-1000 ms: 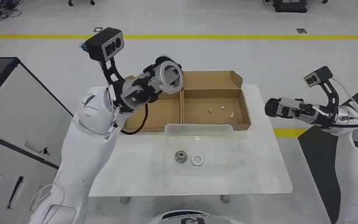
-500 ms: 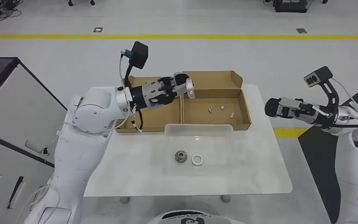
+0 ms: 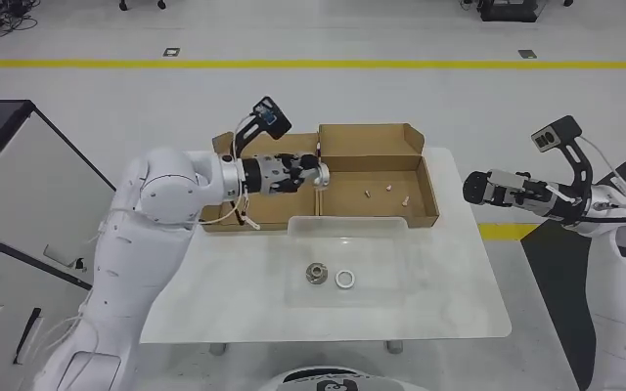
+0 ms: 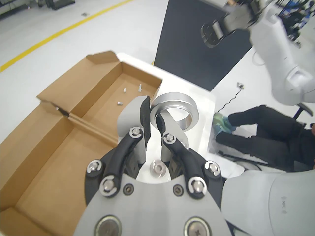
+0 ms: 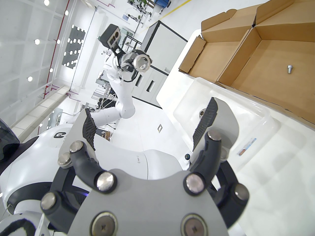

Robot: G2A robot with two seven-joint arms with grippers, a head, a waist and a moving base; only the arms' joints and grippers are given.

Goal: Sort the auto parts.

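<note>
My left gripper is shut on the rim of a wide silver metal ring. In the top view this gripper holds the ring high above the divider between the two compartments of the cardboard box. Three small bolts lie in the box's right compartment. A metal flanged hub and a white ring rest in the clear plastic tray. My right gripper is open and holds nothing, out past the table's right edge.
The clear tray sits directly in front of the box, touching its front wall. The box's left compartment has a bare floor. The white table has open room to the right of the tray and along the front. A light grey cabinet stands left of the table.
My left arm has come down from high over the box's left side, bringing the ring lower, but still high over the divider. The right arm has not moved.
</note>
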